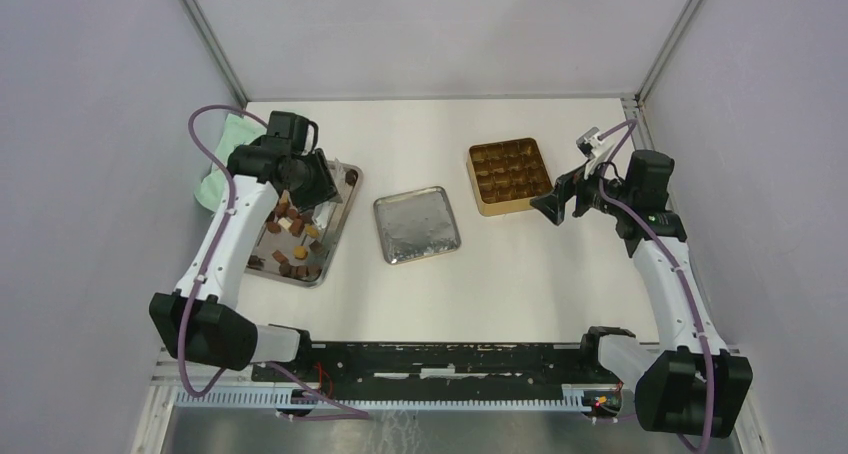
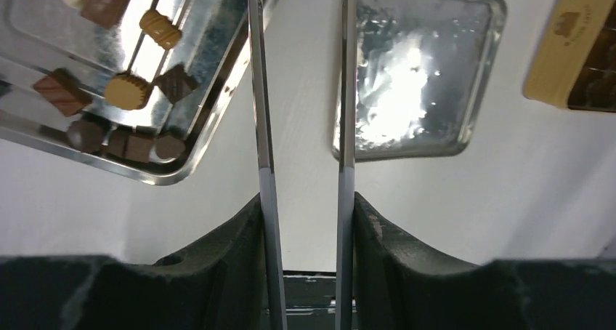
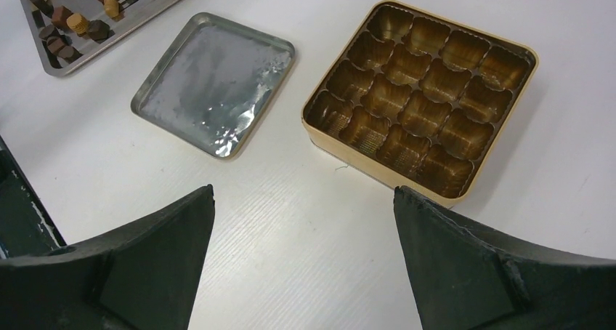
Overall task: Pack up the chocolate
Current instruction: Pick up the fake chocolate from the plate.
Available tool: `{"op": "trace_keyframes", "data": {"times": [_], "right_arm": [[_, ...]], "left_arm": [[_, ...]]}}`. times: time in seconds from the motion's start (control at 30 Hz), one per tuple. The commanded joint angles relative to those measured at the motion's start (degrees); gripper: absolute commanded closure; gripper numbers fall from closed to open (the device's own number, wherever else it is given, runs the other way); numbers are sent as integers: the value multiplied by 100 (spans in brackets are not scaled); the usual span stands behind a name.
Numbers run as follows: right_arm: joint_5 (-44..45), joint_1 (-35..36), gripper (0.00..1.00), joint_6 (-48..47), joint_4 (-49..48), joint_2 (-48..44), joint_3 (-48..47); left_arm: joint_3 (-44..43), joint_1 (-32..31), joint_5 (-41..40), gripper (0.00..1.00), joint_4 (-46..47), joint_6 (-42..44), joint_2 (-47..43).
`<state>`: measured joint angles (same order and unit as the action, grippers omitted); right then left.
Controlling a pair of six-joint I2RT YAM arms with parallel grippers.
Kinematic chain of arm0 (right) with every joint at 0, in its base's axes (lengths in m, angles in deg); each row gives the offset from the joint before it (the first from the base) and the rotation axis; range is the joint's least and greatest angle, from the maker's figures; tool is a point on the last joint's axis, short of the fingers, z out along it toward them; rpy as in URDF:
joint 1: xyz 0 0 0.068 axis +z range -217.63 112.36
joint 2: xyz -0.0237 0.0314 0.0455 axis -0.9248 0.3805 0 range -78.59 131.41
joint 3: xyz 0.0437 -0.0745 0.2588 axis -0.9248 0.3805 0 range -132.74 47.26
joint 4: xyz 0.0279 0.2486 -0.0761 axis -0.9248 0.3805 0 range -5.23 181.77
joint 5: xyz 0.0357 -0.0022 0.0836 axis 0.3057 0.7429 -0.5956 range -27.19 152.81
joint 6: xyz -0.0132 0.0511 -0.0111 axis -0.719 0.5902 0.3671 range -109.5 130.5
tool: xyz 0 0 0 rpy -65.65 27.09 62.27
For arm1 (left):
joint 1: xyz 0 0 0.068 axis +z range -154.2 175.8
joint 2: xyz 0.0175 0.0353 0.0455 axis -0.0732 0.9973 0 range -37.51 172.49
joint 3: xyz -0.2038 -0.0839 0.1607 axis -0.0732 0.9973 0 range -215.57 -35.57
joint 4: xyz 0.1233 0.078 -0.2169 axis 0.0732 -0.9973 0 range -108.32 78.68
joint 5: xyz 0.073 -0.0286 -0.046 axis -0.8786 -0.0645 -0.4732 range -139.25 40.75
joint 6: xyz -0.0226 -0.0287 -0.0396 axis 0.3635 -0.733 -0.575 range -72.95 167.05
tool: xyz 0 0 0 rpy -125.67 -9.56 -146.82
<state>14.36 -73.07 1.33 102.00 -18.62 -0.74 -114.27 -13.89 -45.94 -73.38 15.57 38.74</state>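
the tweezers (image 2: pixel 259 90) are gripped by the left claw (image 2: pixel 306 203), with the chocolate (image 2: pixel 128 90) laid on a tray (image 2: pixel 211 126) ahead to its left. the right claw (image 3: pixel 304 192) is spread wide, a gold tin (image 3: pixel 425 97) just ahead.

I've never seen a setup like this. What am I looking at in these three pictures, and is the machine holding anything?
This is a robot with two arms, a left arm and a right arm, bolted at the near edge of a table. One picture looks down from above. The other two come from a small camera on each wrist, so each arm's own dark fingers show at the bottom. On the table lie a steel tray of chocolate pieces, a silver lid, a gold tin with empty compartments, and a green cloth at the far left. The left fingers pinch long metal tweezers near the tray. The right fingers stand open near the tin, holding nothing.
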Motion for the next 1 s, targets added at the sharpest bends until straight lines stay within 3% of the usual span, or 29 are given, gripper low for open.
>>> {"op": "trace_keyframes", "data": {"times": [0.0, 0.23, 0.97], "right_arm": [[22, -35, 2, -129, -331, -41, 82], [-25, -37, 2, -52, -431, 4, 200], [2, -35, 2, -19, -423, 116, 248]], "left_arm": [[-458, 65, -912, 52, -517, 719, 217], [-622, 431, -1068, 52, -367, 969, 671], [-1019, 439, -1066, 52, 196, 1548, 1865]]}}
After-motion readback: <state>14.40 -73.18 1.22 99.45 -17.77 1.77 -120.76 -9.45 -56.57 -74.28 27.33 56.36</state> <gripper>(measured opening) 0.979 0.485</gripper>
